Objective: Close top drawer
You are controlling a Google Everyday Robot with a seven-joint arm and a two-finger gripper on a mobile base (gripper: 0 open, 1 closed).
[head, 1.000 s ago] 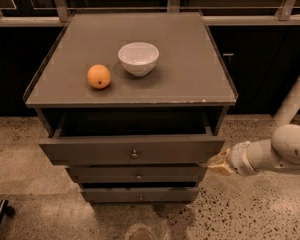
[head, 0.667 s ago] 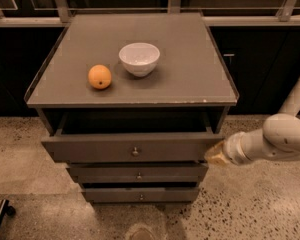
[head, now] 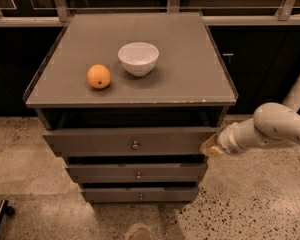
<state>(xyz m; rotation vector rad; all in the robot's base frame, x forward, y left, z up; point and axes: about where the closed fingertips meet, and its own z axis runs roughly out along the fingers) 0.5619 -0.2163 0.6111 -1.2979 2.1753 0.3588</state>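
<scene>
Gripper [head: 211,145] is now sitting higher and a touch farther left than a second ago, and the arm [head: 276,128] is reaching in from the right at a flatter angle. Top drawer [head: 105,141] is reading slightly farther in than before, its knob [head: 135,145] showing higher in the view.

- Top drawer is still standing partly out from under the cabinet top [head: 195,79], with a dark gap showing behind its front panel.
- Gripper is resting at the right end of that front panel, appearing to touch it, at knob height. Whether it is clenched or released: cannot tell.
- Middle drawer [head: 100,172] and bottom drawer [head: 110,194] are sitting below, each stepped back from the one above.
- Orange [head: 98,76] is lying on the cabinet top, left of centre; white bowl [head: 138,58] is standing upright just beside it, to its right and a little farther back. The two are not touching.
- Speckled floor [head: 255,204] is showing around the cabinet base.
</scene>
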